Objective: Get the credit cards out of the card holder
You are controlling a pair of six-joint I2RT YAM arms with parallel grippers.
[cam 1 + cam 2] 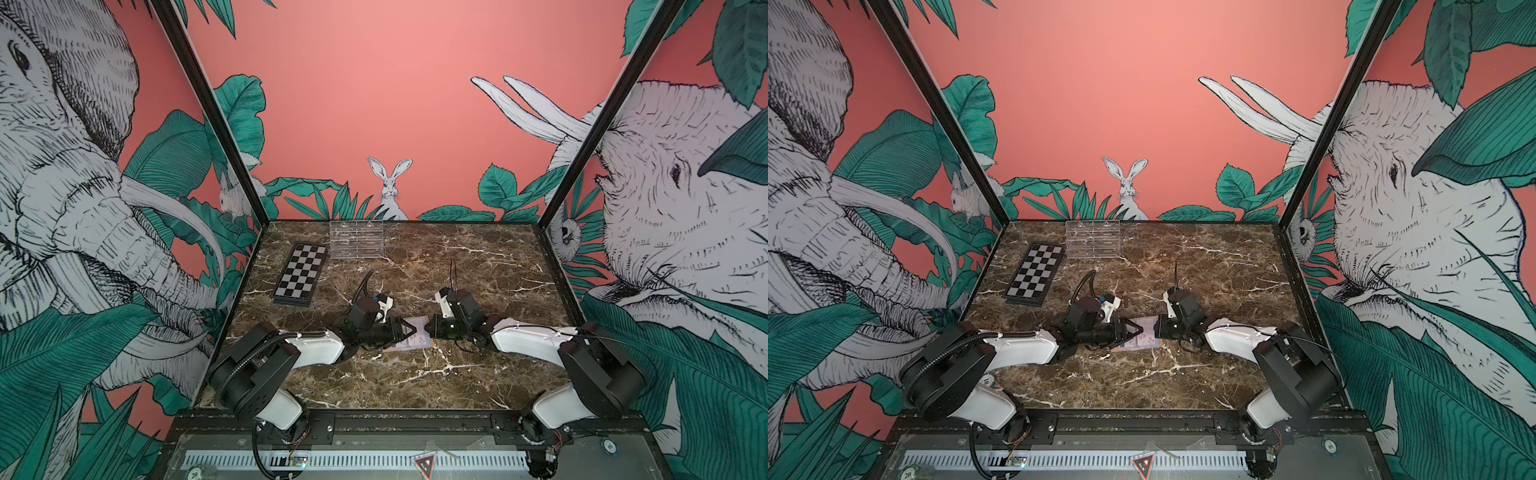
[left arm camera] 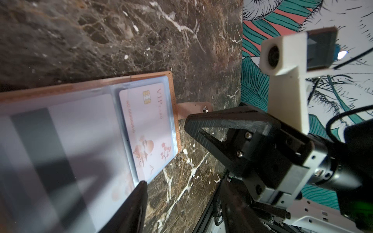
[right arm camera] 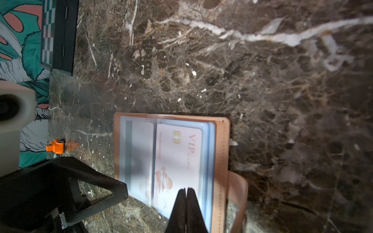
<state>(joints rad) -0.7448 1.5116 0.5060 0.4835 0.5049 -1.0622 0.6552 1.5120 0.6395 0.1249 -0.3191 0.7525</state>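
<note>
The tan card holder (image 1: 411,340) (image 1: 1144,340) lies open on the marble table between my two grippers. Its clear sleeves hold credit cards: a whitish VIP card (image 2: 145,125) (image 3: 177,157) and a pale card with a dark stripe (image 2: 60,141) (image 3: 139,153). My left gripper (image 1: 409,328) (image 2: 183,187) is open, one finger (image 2: 139,197) hanging over the sleeve's corner. My right gripper (image 1: 428,330) (image 3: 185,190) is shut, its tips at the holder's edge beside the snap tab (image 2: 193,110). I see nothing between its fingers.
A black-and-white chequered board (image 1: 299,274) (image 1: 1034,274) lies at the back left. A clear acrylic rack (image 1: 356,239) (image 1: 1093,239) stands against the back wall. Printed walls close in the table on three sides. A small orange piece (image 3: 55,146) sits at the table's edge.
</note>
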